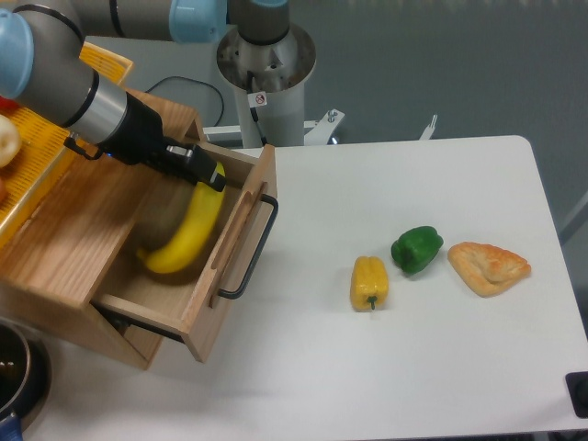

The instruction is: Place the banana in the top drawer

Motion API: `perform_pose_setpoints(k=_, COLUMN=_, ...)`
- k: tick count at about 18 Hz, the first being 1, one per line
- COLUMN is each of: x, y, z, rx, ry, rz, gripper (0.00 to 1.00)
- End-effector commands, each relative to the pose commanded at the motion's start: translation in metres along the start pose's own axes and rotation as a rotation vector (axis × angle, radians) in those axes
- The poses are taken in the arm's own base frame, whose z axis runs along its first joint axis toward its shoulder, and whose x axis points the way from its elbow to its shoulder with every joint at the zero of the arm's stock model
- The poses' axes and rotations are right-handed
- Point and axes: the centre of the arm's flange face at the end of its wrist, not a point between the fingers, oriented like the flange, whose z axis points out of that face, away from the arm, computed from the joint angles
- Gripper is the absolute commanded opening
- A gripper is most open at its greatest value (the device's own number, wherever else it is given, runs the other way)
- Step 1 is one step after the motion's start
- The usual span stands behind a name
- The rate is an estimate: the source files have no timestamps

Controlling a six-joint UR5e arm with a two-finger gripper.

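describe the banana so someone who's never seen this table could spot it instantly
Start at the light oak wooden cabinet on the table's left side and find its open top drawer with the black bar handle. Inside hangs the long curved yellow banana, its upper end pinched by the robot's black hand. The short blocky yellow bell pepper out on the white tabletop is the only other yellow produce.

Grey arm [55,73], pale-blue joint caps [14,50], black wrist, black pincer [207,175].
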Motion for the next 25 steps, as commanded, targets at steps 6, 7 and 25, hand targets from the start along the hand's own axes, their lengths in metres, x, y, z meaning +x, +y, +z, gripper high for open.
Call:
perform_pose_setpoints(k=6, x=-0.001, y=0.001, z=-0.001, rx=0.002, ry=-0.001, rz=0.000, gripper=0.57)
perform_pose_setpoints(k=7, x=-0.001, y=0.002, z=-0.002, rx=0.004, ry=0.000, rz=-0.001, gripper=0.57)
perform_pose_setpoints(k=25, x=-0.084, y=0.041, z=-0.006, rx=0.120, ry=0.173, rz=-0.020, gripper=0.86)
